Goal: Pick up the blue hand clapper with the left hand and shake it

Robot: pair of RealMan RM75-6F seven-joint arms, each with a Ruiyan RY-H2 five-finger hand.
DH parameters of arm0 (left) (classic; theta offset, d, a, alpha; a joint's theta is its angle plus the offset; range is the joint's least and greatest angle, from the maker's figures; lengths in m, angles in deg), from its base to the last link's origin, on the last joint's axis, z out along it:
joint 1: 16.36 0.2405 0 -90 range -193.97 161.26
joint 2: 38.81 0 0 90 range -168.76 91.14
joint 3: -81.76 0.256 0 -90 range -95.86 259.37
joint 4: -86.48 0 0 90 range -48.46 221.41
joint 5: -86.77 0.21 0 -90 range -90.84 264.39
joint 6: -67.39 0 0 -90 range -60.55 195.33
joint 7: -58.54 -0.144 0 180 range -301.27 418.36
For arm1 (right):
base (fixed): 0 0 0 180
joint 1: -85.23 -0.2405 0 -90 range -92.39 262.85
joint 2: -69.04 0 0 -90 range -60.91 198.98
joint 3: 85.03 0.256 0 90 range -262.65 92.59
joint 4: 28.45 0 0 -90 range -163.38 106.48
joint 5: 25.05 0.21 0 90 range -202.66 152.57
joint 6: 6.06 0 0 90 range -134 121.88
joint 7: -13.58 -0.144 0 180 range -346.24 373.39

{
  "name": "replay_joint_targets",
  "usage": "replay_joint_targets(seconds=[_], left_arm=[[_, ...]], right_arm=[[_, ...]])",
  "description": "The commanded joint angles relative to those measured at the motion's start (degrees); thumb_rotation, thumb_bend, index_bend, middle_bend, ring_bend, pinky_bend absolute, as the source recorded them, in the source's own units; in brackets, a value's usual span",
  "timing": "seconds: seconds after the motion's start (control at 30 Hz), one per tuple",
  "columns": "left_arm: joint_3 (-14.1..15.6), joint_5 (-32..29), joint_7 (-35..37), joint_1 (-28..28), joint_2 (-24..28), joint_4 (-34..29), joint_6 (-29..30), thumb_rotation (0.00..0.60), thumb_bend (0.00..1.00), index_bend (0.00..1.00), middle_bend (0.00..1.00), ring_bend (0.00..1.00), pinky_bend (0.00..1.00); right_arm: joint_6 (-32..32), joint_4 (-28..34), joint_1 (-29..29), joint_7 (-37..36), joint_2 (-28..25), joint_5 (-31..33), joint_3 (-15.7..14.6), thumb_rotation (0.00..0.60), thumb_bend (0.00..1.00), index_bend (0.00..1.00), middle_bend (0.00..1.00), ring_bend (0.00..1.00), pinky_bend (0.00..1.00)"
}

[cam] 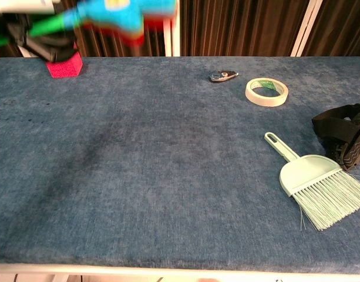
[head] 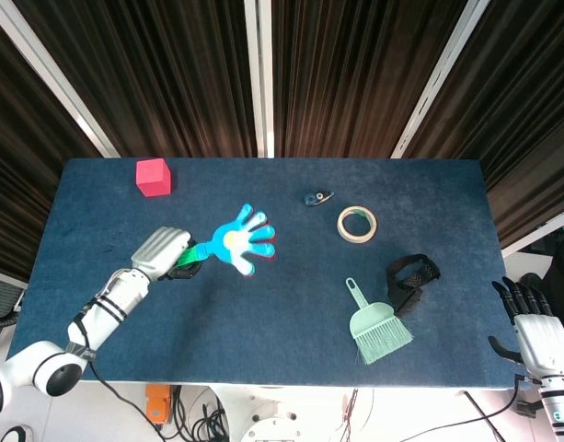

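My left hand (head: 164, 251) grips the green handle of the blue hand clapper (head: 241, 241), whose blue palm with red layers beneath points right, raised above the table. In the chest view the clapper (cam: 124, 13) is a blur at the top left edge, with the left hand (cam: 36, 32) beside it, partly cut off. My right hand (head: 532, 318) hangs off the table's right front corner with its fingers apart and nothing in it.
On the blue table (head: 263, 331) are a red cube (head: 153, 177) at the back left, a small dark clip (head: 316, 198), a tape roll (head: 356, 224), a black strap (head: 410, 281) and a mint dustpan brush (head: 378, 327) at the right.
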Motion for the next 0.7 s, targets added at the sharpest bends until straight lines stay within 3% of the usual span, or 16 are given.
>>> replay_joint_targets(seconds=[0.03,0.2,0.33,0.4,0.53,0.6,0.7], left_arm=[[-14.6,-0.6,67.5,9.9,-1.2,-9.4,16.0,0.6,0.7,1.0,1.0,1.0,1.0],[-11.5,3.8,67.7,8.9,-1.2,-7.5,15.4,0.6,0.7,1.0,1.0,1.0,1.0],[-6.6,14.4,62.3,6.6,-0.8,-2.5,15.4,0.6,0.7,1.0,1.0,1.0,1.0],[-3.7,20.5,54.5,5.2,-0.7,1.2,15.6,0.6,0.7,1.0,1.0,1.0,1.0],[2.3,32.4,24.2,1.4,-1.0,10.9,12.1,0.6,0.7,1.0,1.0,1.0,1.0],[4.8,34.6,9.8,-0.3,-1.4,13.9,6.7,0.6,0.7,1.0,1.0,1.0,1.0],[7.5,32.9,-1.3,-1.6,-2.8,16.3,-0.6,0.6,0.7,1.0,1.0,1.0,1.0]], right_arm=[[0.0,-0.1,0.0,-0.1,0.0,0.0,0.0,0.6,0.18,0.0,0.0,0.0,0.0],[-0.1,-0.1,0.1,-0.1,0.0,0.0,-0.1,0.6,0.18,0.0,0.0,0.0,0.0],[-0.1,0.0,0.1,0.1,-0.2,0.0,-0.1,0.6,0.18,0.0,0.0,0.0,0.0],[0.0,0.0,0.0,0.1,-0.2,0.1,0.0,0.6,0.18,0.0,0.0,0.0,0.0],[0.5,-0.1,-0.1,0.0,-0.1,0.2,-0.1,0.6,0.18,0.0,0.0,0.0,0.0],[0.8,-0.1,-0.2,-0.2,-0.2,0.0,-0.3,0.6,0.17,0.0,0.0,0.0,0.0],[0.7,-0.1,-0.2,-0.5,-0.4,-0.2,-0.4,0.6,0.17,0.0,0.0,0.0,0.0]])
